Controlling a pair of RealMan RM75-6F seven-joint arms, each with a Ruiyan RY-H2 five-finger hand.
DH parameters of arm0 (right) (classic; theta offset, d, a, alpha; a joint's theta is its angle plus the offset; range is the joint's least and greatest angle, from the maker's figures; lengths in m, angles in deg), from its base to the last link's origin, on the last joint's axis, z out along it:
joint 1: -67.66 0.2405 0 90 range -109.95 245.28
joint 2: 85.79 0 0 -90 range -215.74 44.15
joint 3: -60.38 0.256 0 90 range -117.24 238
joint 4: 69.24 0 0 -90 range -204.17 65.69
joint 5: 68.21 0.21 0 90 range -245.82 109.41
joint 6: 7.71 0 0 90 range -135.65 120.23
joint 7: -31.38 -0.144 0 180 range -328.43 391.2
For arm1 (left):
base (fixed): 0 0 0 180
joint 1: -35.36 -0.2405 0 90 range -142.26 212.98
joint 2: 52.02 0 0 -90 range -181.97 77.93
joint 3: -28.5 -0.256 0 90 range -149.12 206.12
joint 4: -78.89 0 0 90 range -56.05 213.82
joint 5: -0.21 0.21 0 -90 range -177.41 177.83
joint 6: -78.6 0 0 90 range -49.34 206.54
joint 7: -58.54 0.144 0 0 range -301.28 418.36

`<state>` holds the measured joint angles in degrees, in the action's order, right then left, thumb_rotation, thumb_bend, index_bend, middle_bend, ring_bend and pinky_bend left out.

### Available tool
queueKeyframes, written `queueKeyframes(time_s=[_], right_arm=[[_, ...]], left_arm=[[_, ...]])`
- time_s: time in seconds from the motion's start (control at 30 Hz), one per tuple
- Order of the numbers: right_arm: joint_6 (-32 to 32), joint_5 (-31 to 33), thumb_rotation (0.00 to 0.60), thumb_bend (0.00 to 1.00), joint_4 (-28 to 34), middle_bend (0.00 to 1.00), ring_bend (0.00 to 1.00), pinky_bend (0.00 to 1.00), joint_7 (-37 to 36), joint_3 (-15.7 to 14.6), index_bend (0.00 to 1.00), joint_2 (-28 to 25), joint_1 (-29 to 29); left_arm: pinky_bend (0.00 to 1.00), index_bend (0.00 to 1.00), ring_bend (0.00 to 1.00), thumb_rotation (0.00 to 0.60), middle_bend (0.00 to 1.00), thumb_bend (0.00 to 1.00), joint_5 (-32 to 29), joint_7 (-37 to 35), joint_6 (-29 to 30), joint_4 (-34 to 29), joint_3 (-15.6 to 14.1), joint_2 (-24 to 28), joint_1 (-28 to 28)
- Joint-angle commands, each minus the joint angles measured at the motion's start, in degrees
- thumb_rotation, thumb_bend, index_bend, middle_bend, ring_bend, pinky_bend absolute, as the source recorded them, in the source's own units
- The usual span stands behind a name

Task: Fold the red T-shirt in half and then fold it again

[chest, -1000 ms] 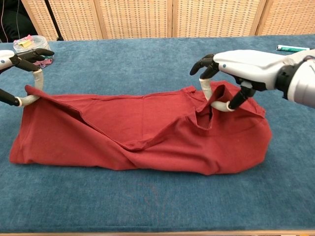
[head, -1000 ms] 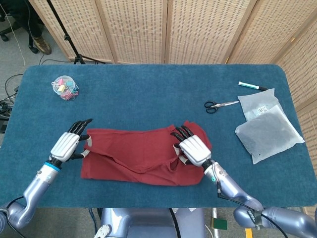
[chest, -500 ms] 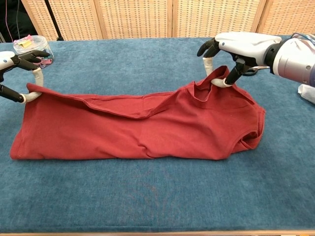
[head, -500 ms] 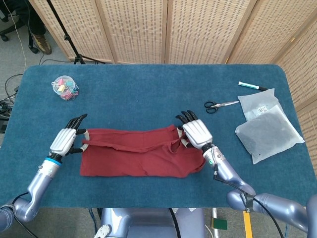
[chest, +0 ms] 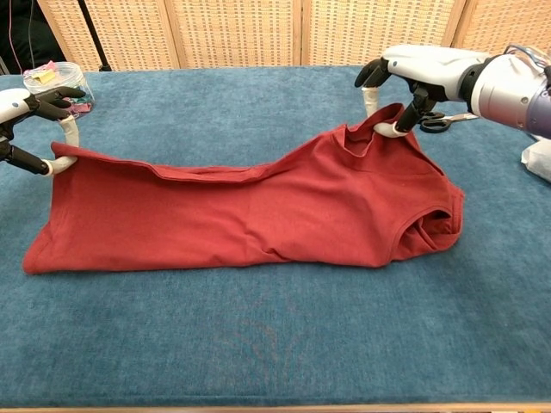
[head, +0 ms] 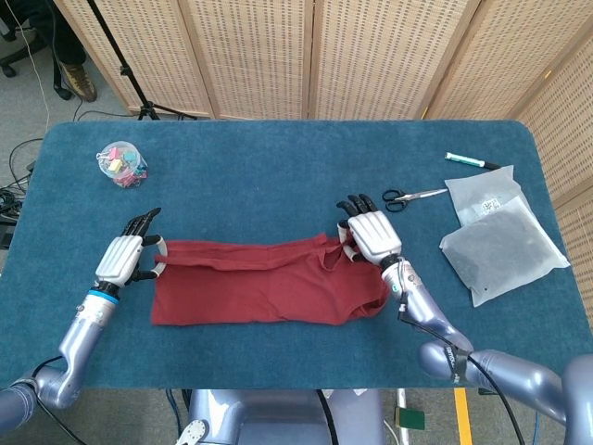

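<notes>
The red T-shirt [head: 264, 283] [chest: 258, 206] lies as a long folded band across the near middle of the blue table [head: 278, 176]. My left hand [head: 123, 256] [chest: 30, 112] pinches the shirt's far left edge. My right hand [head: 372, 235] [chest: 422, 73] pinches the far right edge and holds it lifted, so the cloth rises into a peak there. A sleeve opening shows at the shirt's near right end [chest: 430, 228].
Scissors [head: 412, 196] [chest: 443, 120] lie just beyond my right hand. Two plastic bags [head: 500, 246] and a marker [head: 471, 160] sit at the right side. A clear tub of coloured clips [head: 121, 164] [chest: 56, 77] stands at the far left. Wicker screens stand behind the table.
Both hands moved away from me holding the shirt's far edge, the right farther. The bunched cloth was drawn taut and flatter, and its top layer slid toward the far side.
</notes>
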<state>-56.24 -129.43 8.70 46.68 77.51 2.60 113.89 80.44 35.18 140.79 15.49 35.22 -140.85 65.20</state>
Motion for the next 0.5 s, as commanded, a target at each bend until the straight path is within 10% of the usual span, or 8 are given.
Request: queueKeyframes(time_s=[0.03,0.5], right_arm=[[0.4,1.4,0.600,0.52,-1.3,0.16,0.00,0.04,0.3,0.1,0.64,0.5,0.6],[1.7,4.3,0.600,0.52,-7.0,0.16,0.00,0.04,-0.5,0.0,0.64,2.3,2.4]], left_arm=[[0.00,0.71,0.00,0.600,0.00,0.71,-0.6,0.1,-0.6,0.7,0.2,-0.5,0.1],[0.00,0.71,0.00,0.600,0.00,0.71,-2.4,0.7,-2.9,5.2,1.0,-3.7,1.0]])
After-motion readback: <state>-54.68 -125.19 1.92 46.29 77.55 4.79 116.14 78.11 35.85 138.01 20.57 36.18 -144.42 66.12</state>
